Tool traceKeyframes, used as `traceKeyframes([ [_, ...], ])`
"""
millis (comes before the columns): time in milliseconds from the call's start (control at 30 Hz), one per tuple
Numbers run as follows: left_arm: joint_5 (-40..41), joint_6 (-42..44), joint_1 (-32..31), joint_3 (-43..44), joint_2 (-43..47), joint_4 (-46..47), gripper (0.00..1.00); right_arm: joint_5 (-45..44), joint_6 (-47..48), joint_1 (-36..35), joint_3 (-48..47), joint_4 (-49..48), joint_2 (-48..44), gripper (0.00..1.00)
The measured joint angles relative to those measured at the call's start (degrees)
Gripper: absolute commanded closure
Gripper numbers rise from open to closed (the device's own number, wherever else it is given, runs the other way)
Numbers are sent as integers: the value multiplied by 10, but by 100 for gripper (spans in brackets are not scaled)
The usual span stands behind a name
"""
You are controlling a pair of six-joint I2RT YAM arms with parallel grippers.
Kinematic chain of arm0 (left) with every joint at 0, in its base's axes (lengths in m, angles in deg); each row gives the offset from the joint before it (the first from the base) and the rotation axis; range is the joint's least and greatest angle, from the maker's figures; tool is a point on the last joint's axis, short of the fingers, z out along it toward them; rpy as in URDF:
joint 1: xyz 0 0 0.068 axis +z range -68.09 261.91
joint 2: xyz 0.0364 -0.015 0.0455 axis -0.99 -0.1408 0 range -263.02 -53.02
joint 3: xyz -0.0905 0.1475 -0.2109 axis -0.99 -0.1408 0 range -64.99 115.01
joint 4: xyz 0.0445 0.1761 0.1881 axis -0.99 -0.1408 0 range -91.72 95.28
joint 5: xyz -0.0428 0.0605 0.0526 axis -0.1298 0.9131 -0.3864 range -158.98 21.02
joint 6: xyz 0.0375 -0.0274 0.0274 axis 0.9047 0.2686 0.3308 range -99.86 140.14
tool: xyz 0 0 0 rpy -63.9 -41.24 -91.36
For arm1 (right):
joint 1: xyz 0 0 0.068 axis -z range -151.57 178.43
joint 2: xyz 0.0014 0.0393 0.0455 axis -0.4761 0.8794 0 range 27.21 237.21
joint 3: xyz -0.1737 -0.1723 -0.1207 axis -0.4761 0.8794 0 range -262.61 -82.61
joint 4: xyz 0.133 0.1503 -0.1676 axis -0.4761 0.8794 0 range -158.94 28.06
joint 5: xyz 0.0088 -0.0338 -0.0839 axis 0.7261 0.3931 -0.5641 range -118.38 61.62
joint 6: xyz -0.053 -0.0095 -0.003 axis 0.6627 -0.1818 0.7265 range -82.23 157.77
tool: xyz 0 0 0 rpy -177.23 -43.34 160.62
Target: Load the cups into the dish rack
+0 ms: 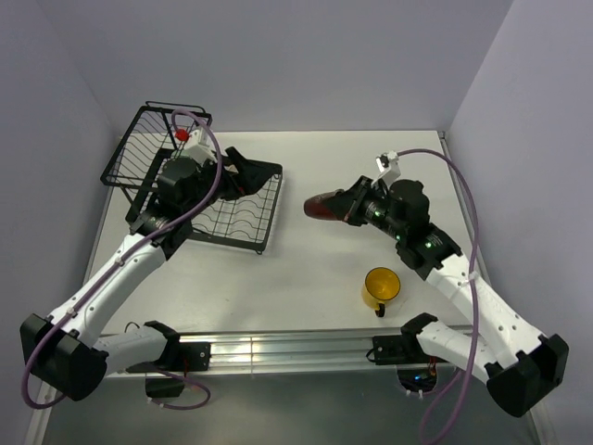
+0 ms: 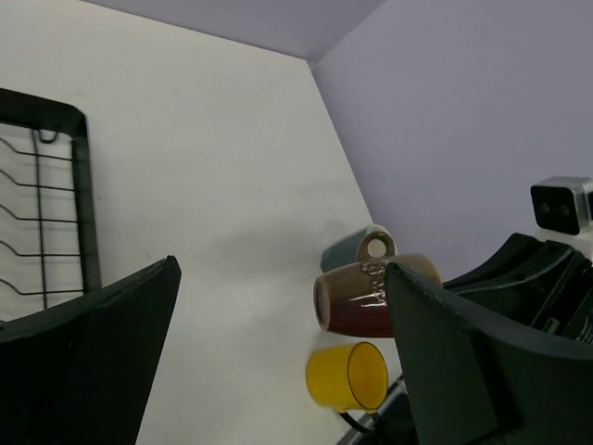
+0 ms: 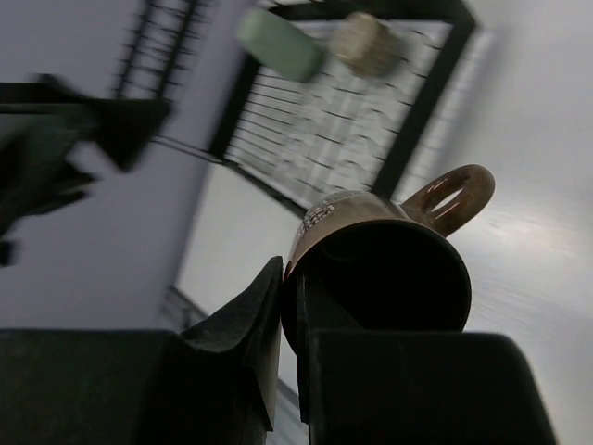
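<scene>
Pinching the rim of the small dark brown glazed mug (image 1: 321, 208), the right gripper (image 1: 341, 209) has one finger inside the mouth and one pressed against the outer wall (the right wrist view shows this plainly). The mug lies on its side in that grip. Its long axis is roughly level, with the base leading and the ear-shaped handle turned upward.

The black wire dish rack (image 1: 264, 199) lies to the robot's left of the mug, near it across a bare strip of white table (image 1: 306, 269). My judgement is that the coming move is a leftward carry, base first, and then a handover, the left gripper closing on the mug before the right one lets go. The right arm has the mug, but the left arm is the one to put it in the rack.

The left gripper (image 1: 243, 176) hangs over the tray with its fingers spread wide and nothing between them. It stands near the path of the carry.

The pale green handleless tumbler (image 3: 281, 43) and the beige speckled cup (image 3: 365, 42) lie on the rack wires, but they are blurred and I cannot tell which slots they occupy. From above the left arm hides them. The yellow handled mug (image 1: 380, 287) stands apart on the table near the right arm. How far the brown mug clears the table is hard to judge.
</scene>
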Motion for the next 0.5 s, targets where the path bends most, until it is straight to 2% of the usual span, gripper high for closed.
traceKeyframes([
  [167,-106,-30,13,-15,-2,63,1,90,-75,8,57,-168,-52,100],
  [300,-172,-54,13,-16,-11,117,1,146,-140,11,101,-303,-38,100],
  [500,-240,-88,13,-26,-25,174,1,179,-200,12,148,-428,-23,100],
])
